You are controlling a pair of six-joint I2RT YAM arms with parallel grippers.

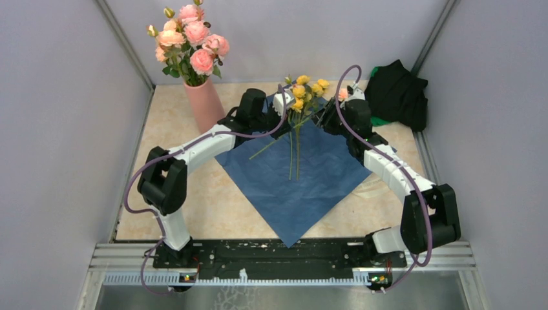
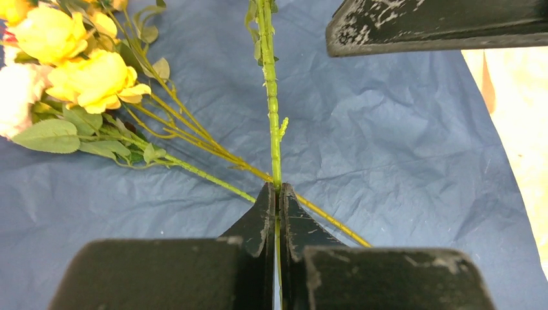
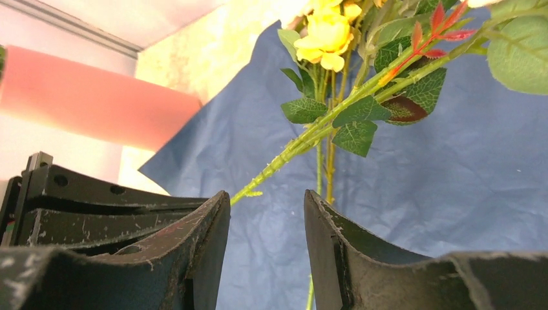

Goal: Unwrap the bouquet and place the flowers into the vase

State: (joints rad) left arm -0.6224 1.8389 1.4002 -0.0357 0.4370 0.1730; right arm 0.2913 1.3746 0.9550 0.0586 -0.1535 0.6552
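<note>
Top external view: the blue paper point(image 1: 304, 187) is spread flat beneath both sets of fingers. The vase point(image 1: 205, 106), filled with pink roses point(image 1: 190, 32), is seen well left of them. One pale pink flower is raised just ahead of the fingertips. One green stem point(image 2: 274, 129) is clamped by the left gripper point(image 2: 278, 188). The right gripper point(image 3: 266, 197) is held parted, nothing gripped.

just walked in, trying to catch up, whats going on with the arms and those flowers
Two robot arms are working over a sheet of blue paper that lies opened flat on the table. The left gripper is shut on the green stem of a pale pink flower. The right gripper is open next to the stems, gripping nothing. The pink vase at the back left holds only pink roses; the yellow flowers are not in it yet.
</note>
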